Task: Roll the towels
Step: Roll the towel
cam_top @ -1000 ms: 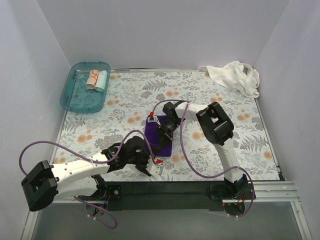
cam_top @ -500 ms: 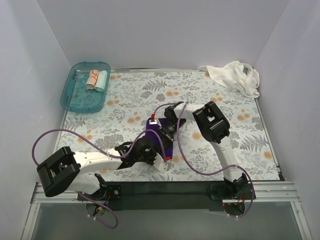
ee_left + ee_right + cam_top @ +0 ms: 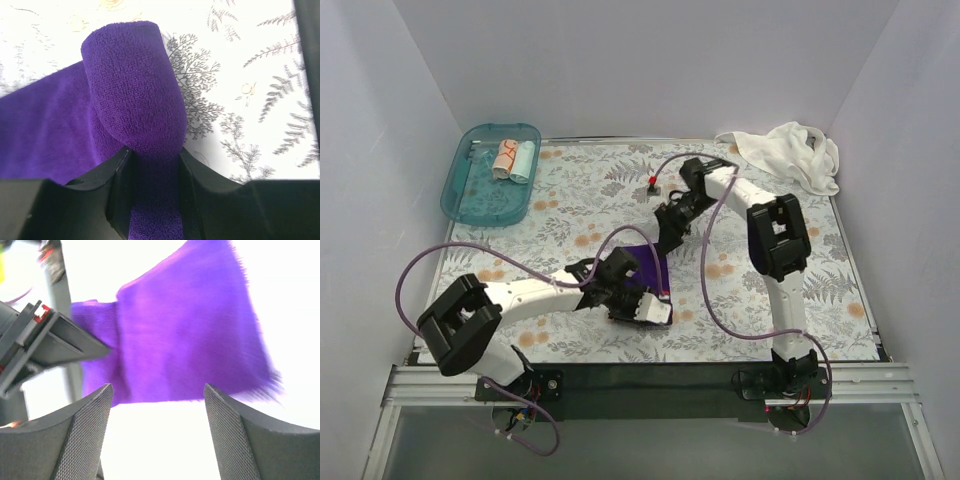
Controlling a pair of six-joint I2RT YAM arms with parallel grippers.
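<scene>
- Lying near the middle of the floral sheet (image 3: 570, 210), the dark purple towel (image 3: 648, 268) has its near end rolled into a thick tube. The rest of it is spread flat toward the far side.
- The left gripper (image 3: 642, 306) is clamped on this rolled end. In the left wrist view both black fingers (image 3: 117, 185) press against the sides of the roll.
- The left arm comes from the near left corner, bends at an elbow close to the left edge, and runs low across the sheet to the towel.
- The right arm stands up from the near right, folds at a high elbow, and reaches toward the far middle of the sheet. Its wrist points down over the far edge of the purple towel.
- The right gripper (image 3: 670, 224) has its jaws wide apart with nothing between them, as the right wrist view shows (image 3: 157, 435).
- From above, the roll is mostly covered by the left gripper, and only the flat part shows as a dark patch. The left wrist view shows the roll clearly.
- The right wrist view is blurred. It shows the flat cloth with a frayed edge and the left gripper at the left side.
- Whether the right fingers touch the cloth cannot be told.
- A crumpled white towel (image 3: 790, 152) lies in the far right corner, well apart.
- The teal tray (image 3: 470, 195) in the far left corner holds a white-orange roll (image 3: 506, 157) and a pale teal roll (image 3: 524, 160) side by side.
</scene>
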